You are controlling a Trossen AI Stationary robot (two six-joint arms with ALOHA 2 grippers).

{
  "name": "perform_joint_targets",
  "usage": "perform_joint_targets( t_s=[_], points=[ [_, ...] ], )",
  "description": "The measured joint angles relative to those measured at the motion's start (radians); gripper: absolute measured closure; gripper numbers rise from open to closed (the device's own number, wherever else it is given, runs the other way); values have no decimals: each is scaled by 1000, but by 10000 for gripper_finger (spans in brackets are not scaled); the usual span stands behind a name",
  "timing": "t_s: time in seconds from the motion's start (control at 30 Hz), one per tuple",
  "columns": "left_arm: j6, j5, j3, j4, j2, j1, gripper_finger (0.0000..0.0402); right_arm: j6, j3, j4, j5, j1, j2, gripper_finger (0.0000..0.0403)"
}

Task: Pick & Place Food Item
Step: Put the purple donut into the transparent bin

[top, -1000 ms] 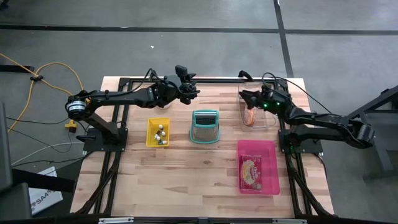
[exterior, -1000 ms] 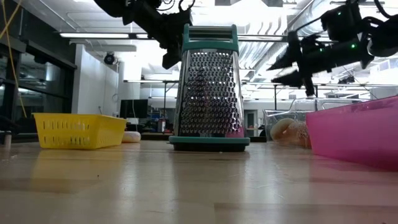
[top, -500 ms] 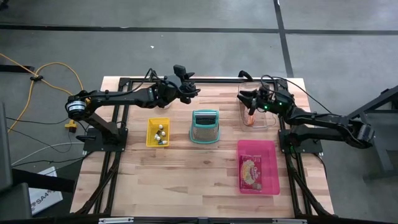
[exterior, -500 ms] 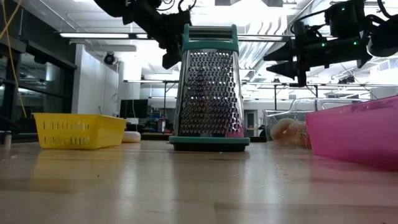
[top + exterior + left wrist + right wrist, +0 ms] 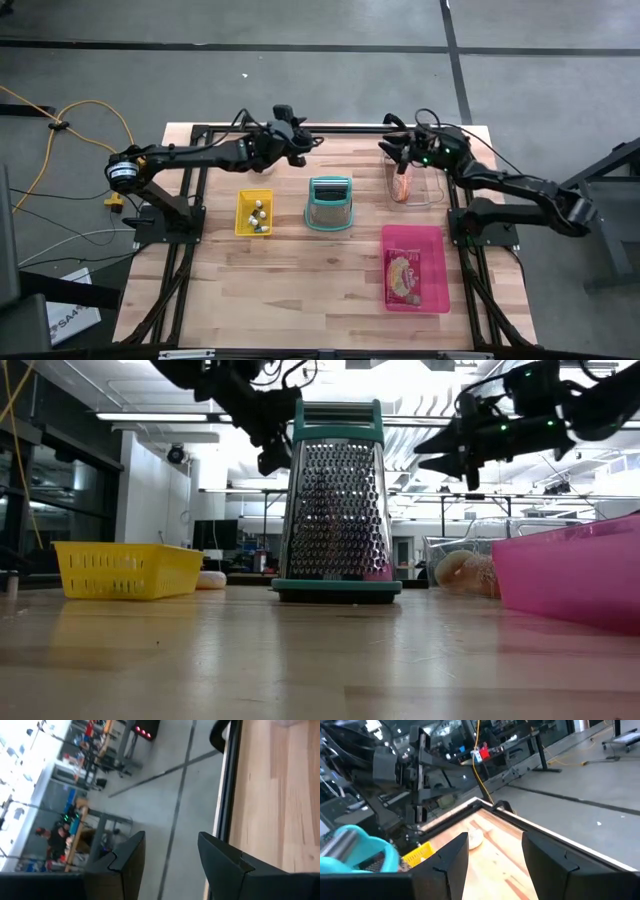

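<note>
While both arms hung above the far half of the wooden table, neither gripper carried anything. The right gripper was raised over the far rim of the clear container, its two fingers parted with only air and the tabletop showing between them. In that container lay the food items, an orange-red piece seen from above and pale round pieces seen through the wall at table level. They rested on the container's floor, well below the gripper and untouched by it.

The left gripper hovered near the table's far edge, beyond the grater, with its fingers spread apart and empty; past them the wrist camera saw the table edge and the room beyond.

The grater (teal frame, steel faces) stood upright at the middle of the table. To its left sat the yellow basket with several small pale things inside. On the near right side lay the pink tray, holding a flat packet with a printed label. A small pale lump sat on the wood just beside the yellow basket in the table-level view; what it was I could not tell.
</note>
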Motion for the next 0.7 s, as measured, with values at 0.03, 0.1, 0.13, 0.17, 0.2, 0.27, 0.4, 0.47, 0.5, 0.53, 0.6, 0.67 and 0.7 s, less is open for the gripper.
perform_joint_targets(
  t_s=[0.03, 0.1, 0.13, 0.17, 0.2, 0.27, 0.4, 0.47, 0.5, 0.53, 0.6, 0.67, 0.7],
  points=[
    [-13, 0, 0, -13, 0, 5, 226, -7, 13, -8, -9, -7, 18, 229],
    [-38, -1, 0, -33, 0, 13, 226, -21, 41, -13, -37, -18, 60, 229],
    [-47, -1, 0, -42, 0, 16, 226, -24, 54, -13, -53, -23, 83, 229],
    [-56, -1, 0, -50, 0, 20, 226, -32, 68, -12, -71, -27, 107, 229],
    [-63, 0, 0, -57, 0, 23, 226, -42, 82, -12, -88, -31, 130, 229],
    [-76, 1, 0, -73, 0, 27, 226, -52, 110, -12, -105, -39, 181, 229],
    [-101, 11, 0, -105, 0, 32, 226, -89, 165, -12, -104, -55, 265, 229],
    [-108, 11, 0, -120, 0, 32, 226, -98, 192, -13, -109, -63, 301, 229],
    [-114, 12, 0, -131, 0, 32, 226, -98, 206, -13, -121, -68, 318, 229],
    [-118, 13, 0, -139, 0, 32, 226, -99, 221, -13, -135, -73, 335, 229],
    [-131, 14, 0, -157, 0, 32, 226, -99, 250, -11, -164, -79, 368, 229],
    [-135, 14, 0, -168, 0, 32, 226, -99, 275, -11, -183, -80, 401, 229],
    [-137, 14, 0, -175, 0, 31, 226, -99, 286, -11, -184, -80, 415, 229]
  ],
)
